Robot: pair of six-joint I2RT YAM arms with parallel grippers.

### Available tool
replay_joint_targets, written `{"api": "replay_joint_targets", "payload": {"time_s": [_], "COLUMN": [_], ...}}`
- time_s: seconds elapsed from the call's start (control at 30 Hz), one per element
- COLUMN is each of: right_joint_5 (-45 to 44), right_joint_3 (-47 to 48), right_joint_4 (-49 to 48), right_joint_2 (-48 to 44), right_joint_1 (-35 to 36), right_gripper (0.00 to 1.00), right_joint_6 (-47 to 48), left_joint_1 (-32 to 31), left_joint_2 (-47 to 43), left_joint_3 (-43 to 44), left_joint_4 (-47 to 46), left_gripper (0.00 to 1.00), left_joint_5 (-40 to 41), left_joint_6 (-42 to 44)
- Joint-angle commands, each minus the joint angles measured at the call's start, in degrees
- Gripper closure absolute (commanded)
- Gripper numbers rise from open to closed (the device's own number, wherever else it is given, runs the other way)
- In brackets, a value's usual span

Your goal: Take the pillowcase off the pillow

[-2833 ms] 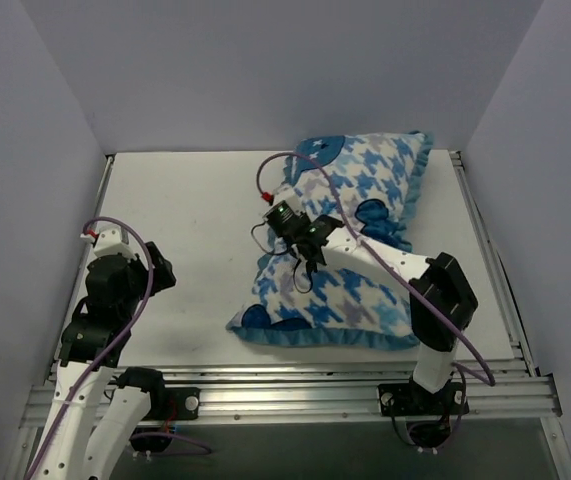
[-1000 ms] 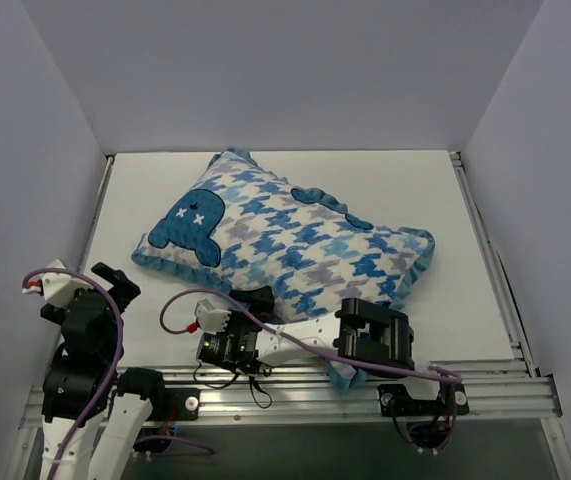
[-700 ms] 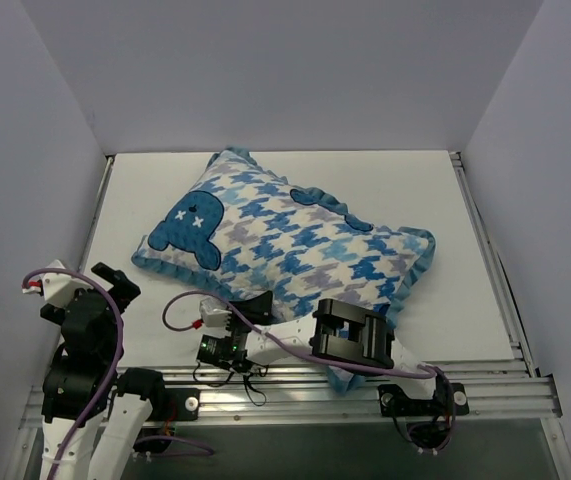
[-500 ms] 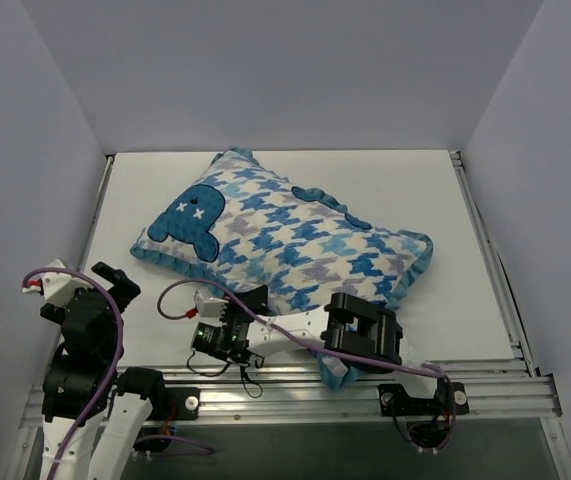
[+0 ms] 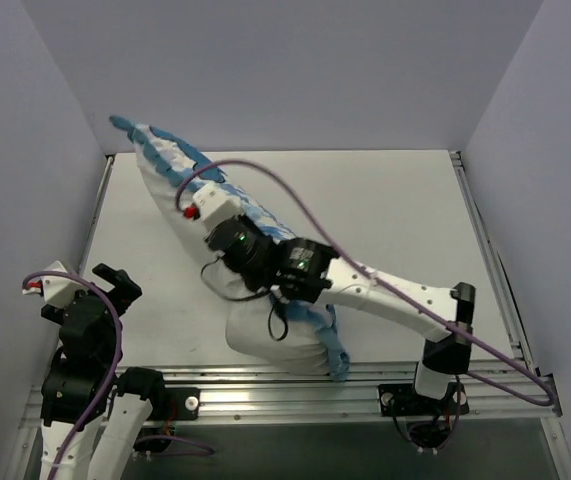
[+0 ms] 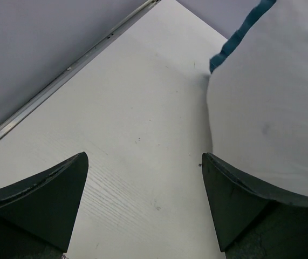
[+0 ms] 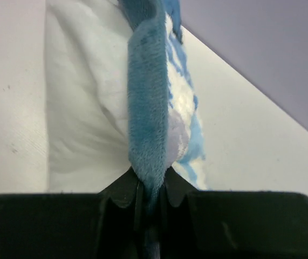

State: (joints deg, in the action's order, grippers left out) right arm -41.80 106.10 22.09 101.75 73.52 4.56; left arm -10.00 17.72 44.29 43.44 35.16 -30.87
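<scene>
White worktop [image 5: 405, 220] below; right gripper [image 7: 149, 186] clenches the blue-and-white houndstooth fabric pillowcase [image 5: 170, 160] by its teal ruffle, holding it high toward 11 o'clock, seemingly to flip the pillow [image 5: 265, 340] over; left gripper [image 6: 144, 178] released, empty.

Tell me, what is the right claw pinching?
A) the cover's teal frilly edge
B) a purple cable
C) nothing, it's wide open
A: the right wrist view shows the right gripper closed on the pillowcase by its teal ruffled edging.
</scene>
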Motion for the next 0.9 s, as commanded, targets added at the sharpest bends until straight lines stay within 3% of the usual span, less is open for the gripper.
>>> {"api": "replay_joint_targets", "payload": {"time_s": [0.0, 0.13, 0.2, 0.23, 0.27, 0.33, 0.37, 0.43, 0.53, 0.67, 0.87], "right_joint_5": [14.57, 28.86, 32.9, 36.84, 38.18, 40.38, 40.48, 39.78, 37.59, 34.95, 29.24], "right_joint_3": [0.26, -10.81, -15.2, -18.88, -20.4, -23.64, -24.1, -24.37, -24.19, -24.45, -31.04], "right_joint_4": [-3.79, -9.6, -11.1, -11.27, -11.36, -11.19, -10.23, -9.0, -7.24, -4.6, -4.51], "right_joint_2": [-9.89, -18.85, -19.92, -19.75, -19.49, -18.35, -18.0, -17.47, -18.61, -20.98, -27.04], "right_joint_1": [-10.47, -25.85, -33.48, -35.44, -37.37, -41.51, -42.31, -43.45, -43.55, -43.55, -44.16], "right_gripper": [1.0, 1.0, 0.91, 0.84, 0.67, 0.48, 0.34, 0.21, 0.13, 0.09, 0.04], "right_joint_6": [-8.21, -15.87, -17.38, -18.26, -18.7, -19.58, -19.93, -19.76, -19.32, -19.41, -21.6], "left_joint_1": [-0.28, -0.37, -0.37, -0.46, -0.46, -0.55, -0.46, -0.46, -0.55, -0.55, -2.38], "left_joint_2": [-0.57, -0.31, -0.05, 0.04, 0.3, 1.18, 1.53, 3.02, 6.18, 12.94, 29.46], "left_joint_3": [2.2, 1.59, 0.97, 0.62, 0.27, 0.01, -0.26, -0.87, -1.14, 0.17, 4.66], "left_joint_4": [-2.39, -3.36, -4.76, -5.29, -6.25, -6.96, -7.92, -8.72, -10.3, -14.34, -22.77], "left_gripper": [0.05, 0.05, 0.05, 0.05, 0.05, 0.05, 0.05, 0.05, 0.05, 0.05, 0.06], "left_joint_5": [-1.93, -3.86, -5.27, -7.19, -8.08, -10.97, -12.12, -15.97, -20.11, -31.35, -43.59], "left_joint_6": [0.9, 1.78, 2.31, 3.09, 3.27, 4.15, 4.42, 5.21, 5.91, 3.99, -4.27]}}
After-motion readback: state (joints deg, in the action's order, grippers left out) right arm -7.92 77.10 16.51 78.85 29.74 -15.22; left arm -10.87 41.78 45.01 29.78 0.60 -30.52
